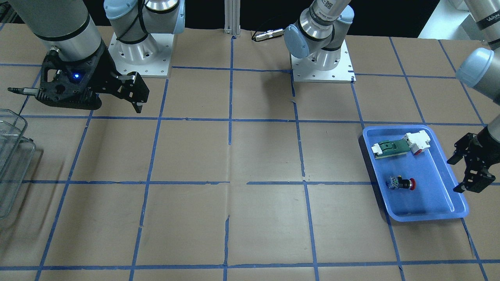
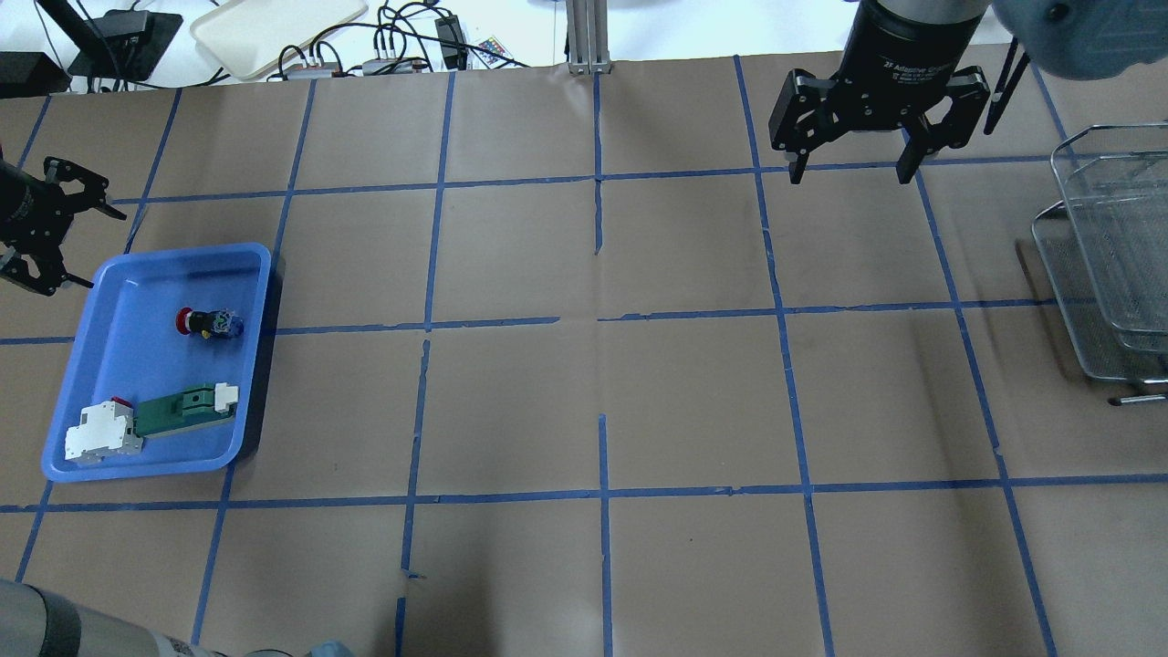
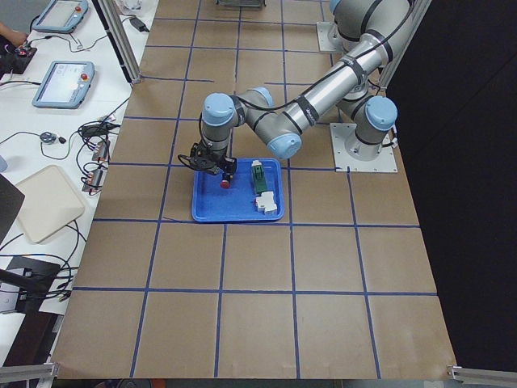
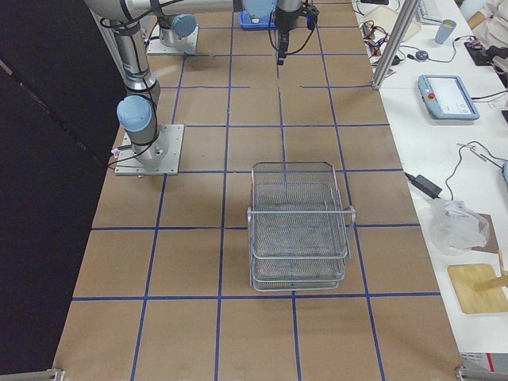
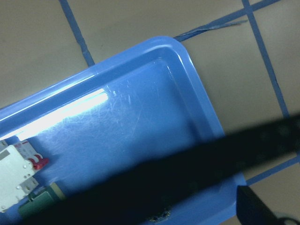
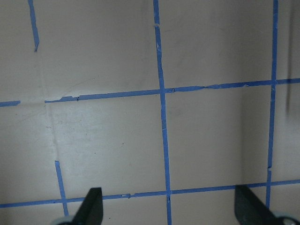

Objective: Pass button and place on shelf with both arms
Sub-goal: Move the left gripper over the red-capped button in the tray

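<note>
The button (image 1: 402,183), with its red cap, lies on its side in the blue tray (image 1: 429,216); it also shows in the overhead view (image 2: 208,322). My left gripper (image 2: 105,251) is open and empty, hovering at the tray's outer edge, apart from the button; the front view shows it too (image 1: 453,176). My right gripper (image 2: 849,173) is open and empty, high over bare paper at the far side, its fingertips (image 6: 91,206) wide apart. The wire-mesh shelf (image 2: 1113,265) stands at the table's right end, also in the right exterior view (image 4: 298,230).
A green-and-white flat module with a white-red block (image 2: 155,420) lies in the same tray, nearer the robot than the button. The table is brown paper with a blue tape grid. Both arm bases (image 1: 140,50) stand at the robot's edge.
</note>
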